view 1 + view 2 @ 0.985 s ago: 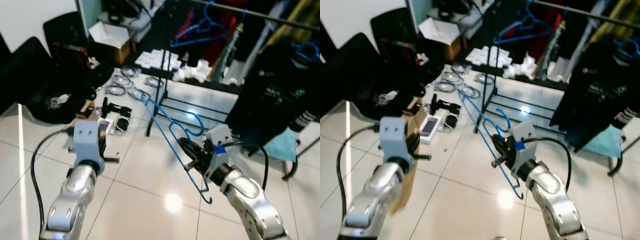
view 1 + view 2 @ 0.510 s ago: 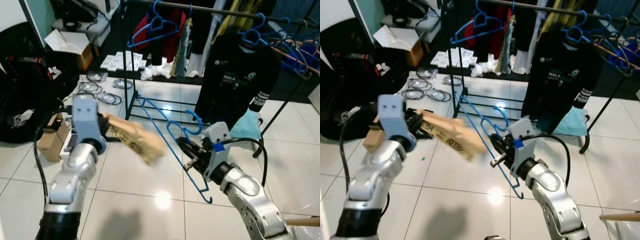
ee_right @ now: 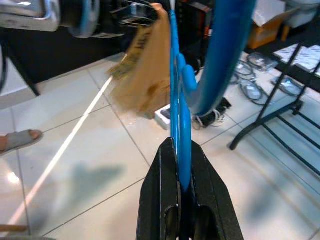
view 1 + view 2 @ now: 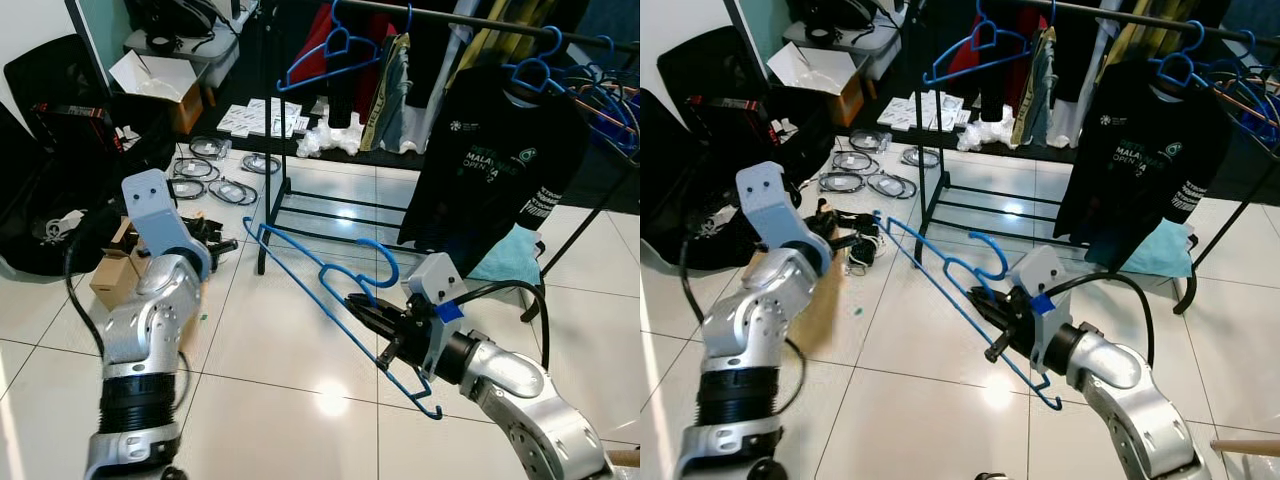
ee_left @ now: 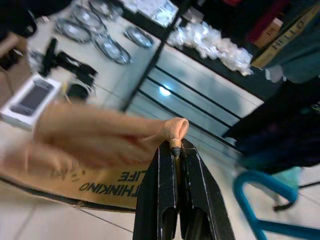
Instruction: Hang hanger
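My right gripper (image 4: 362, 308) is shut on the neck of a blue plastic hanger (image 4: 330, 285). The hanger slants over the floor tiles with its hook (image 4: 385, 262) pointing up, and in the right wrist view its frame (image 3: 175, 90) runs out from between the fingers. The clothes rail (image 4: 470, 20) stands ahead, well above and beyond the hanger; it carries blue hangers (image 4: 335, 55) and a black T-shirt (image 4: 490, 170). My left gripper (image 5: 175, 145) is shut on the twisted handle of a brown paper bag (image 5: 100, 145), which hangs beside the left arm (image 4: 825, 305).
The rack's black base bars (image 4: 330, 215) lie on the tiles ahead. Coiled cables (image 4: 215, 180), small boxes (image 4: 110, 280) and black bags (image 4: 60, 120) crowd the floor on the left. A person's sandalled foot (image 3: 20, 140) is nearby. Bare tiles (image 4: 290, 370) lie between me and the rack.
The camera view has shifted. The paper bag, swung out to the right half a second ago, now hangs down by the left arm. The right gripper keeps the hanger.
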### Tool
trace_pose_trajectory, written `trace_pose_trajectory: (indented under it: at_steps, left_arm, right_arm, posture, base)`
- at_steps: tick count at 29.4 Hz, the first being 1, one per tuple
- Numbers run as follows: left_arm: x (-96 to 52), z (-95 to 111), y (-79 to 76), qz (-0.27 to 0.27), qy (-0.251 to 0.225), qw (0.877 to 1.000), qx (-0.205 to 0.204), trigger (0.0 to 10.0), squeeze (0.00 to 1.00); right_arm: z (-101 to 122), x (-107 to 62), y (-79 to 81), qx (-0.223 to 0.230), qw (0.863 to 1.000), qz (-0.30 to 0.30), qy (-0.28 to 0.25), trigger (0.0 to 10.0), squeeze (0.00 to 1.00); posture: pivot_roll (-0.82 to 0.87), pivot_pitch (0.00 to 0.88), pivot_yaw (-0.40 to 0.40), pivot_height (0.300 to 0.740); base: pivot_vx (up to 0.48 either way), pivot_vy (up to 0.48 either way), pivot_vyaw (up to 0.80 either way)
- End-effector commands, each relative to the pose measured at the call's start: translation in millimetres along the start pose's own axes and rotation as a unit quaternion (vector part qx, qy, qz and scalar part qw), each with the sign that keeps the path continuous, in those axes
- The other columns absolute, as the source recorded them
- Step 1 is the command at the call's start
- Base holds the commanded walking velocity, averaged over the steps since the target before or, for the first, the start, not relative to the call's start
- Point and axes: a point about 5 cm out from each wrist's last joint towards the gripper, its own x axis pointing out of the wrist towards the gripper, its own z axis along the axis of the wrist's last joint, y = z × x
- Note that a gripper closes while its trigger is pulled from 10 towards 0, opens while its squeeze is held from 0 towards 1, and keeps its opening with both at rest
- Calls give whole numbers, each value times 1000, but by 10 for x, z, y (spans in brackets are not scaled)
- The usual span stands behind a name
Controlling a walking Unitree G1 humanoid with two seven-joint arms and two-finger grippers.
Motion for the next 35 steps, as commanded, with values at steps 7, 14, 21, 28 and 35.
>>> trace_pose_trajectory:
  at_steps: [7,14,21,28,35]
  left_arm:
    - [-2,111,40,26,-18,999,-22,10000,0]
    - [9,190,108,63,-28,996,-52,10000,0]
    - [1,206,-63,50,-20,994,-91,10000,0]
    - [-27,169,-167,48,-11,993,-104,10000,0]
    - [-22,201,-141,69,-14,991,-110,10000,0]
  right_arm:
    - [50,37,93,-4,999,42,8,10000,0]
    - [52,30,113,-9,998,52,19,10000,0]
    - [32,3,161,-24,995,77,50,10000,0]
    - [72,40,195,-30,993,98,58,10000,0]
    - [143,106,196,-31,994,94,40,10000,0]
  posture:
    - [-76,148,-8,740]
    - [-77,154,-5,740]
    - [-80,155,-3,740]
    - [-74,153,-2,740]
    - [-72,150,-6,740]
  base:
    - [0,0,0]
    - [0,0,0]
    - [0,0,0]
    - [0,0,0]
    - [0,0,0]
